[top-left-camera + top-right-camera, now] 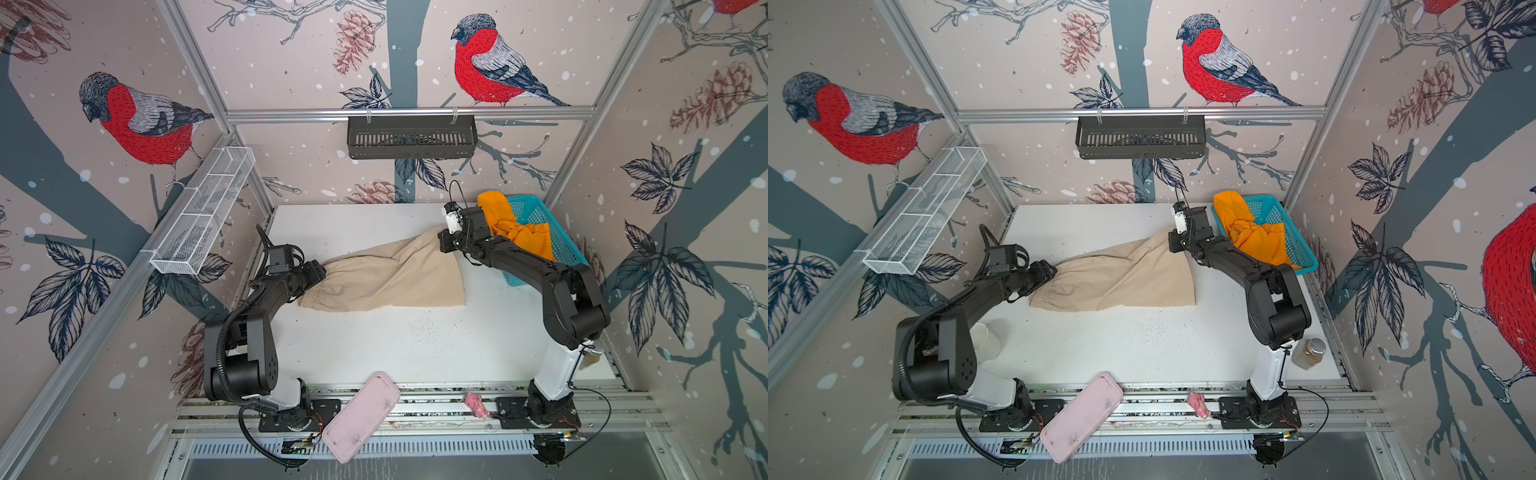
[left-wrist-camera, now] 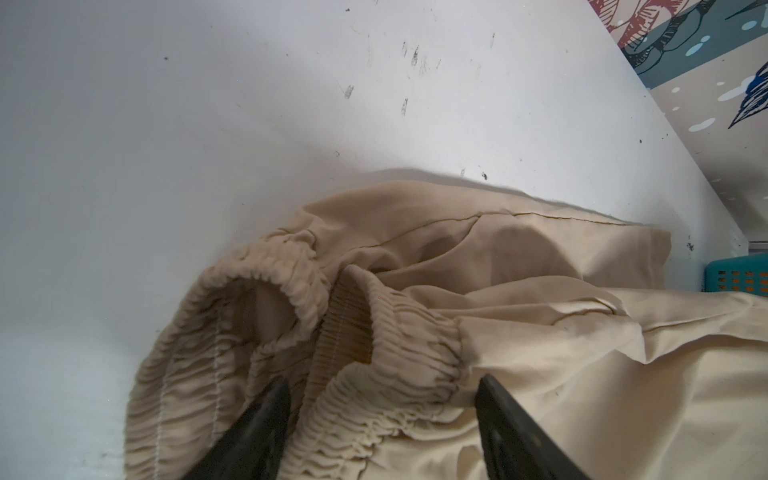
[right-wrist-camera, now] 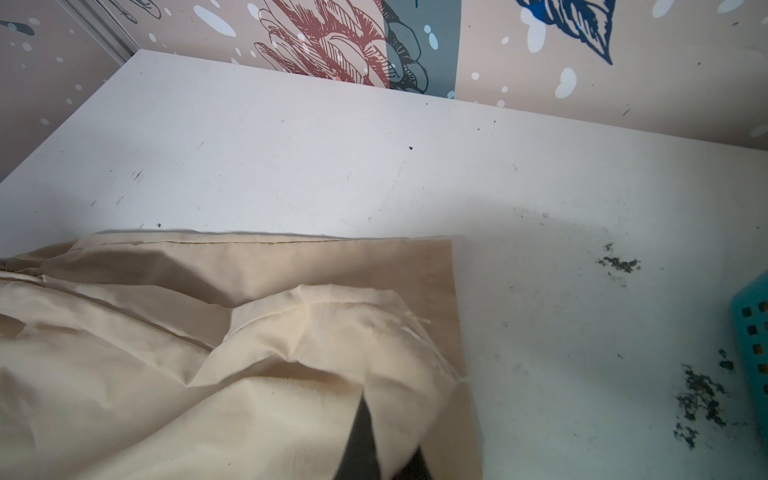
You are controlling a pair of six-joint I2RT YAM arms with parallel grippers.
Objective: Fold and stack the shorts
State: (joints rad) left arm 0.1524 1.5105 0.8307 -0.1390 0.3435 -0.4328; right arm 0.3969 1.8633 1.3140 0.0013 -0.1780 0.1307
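The white counter (image 1: 374,345) carries nearly everything here, and most of its near half is bare, which leaves room for folding.

The beige shorts (image 1: 386,278) lie across its middle, stretched between the two arms: the waistband end is toward the left arm and the leg end toward the right. They are not flat. The cloth twists and rises at the far right corner, so I judge this to be a spreading step, with no fold made yet.

The teal basket (image 1: 534,214) sits at the far right edge of the counter, just behind the right arm. The orange shorts (image 1: 523,237) are bunched inside it and spill over its far rim, untouched; they are likely waiting their turn.

The right pincer (image 1: 441,244) is clamped on a leg-hem corner (image 3: 374,316) of the beige shorts and holds it off the surface, probably to keep tension while the other end is arranged.

The left pincer (image 2: 382,380) is spread wide, its tips on either side of the gathered waistband (image 2: 395,345), and grips nothing that I can see. The elastic there is crumpled into two loops, so it would need a clean pinch on one edge before the cloth can be pulled flat.
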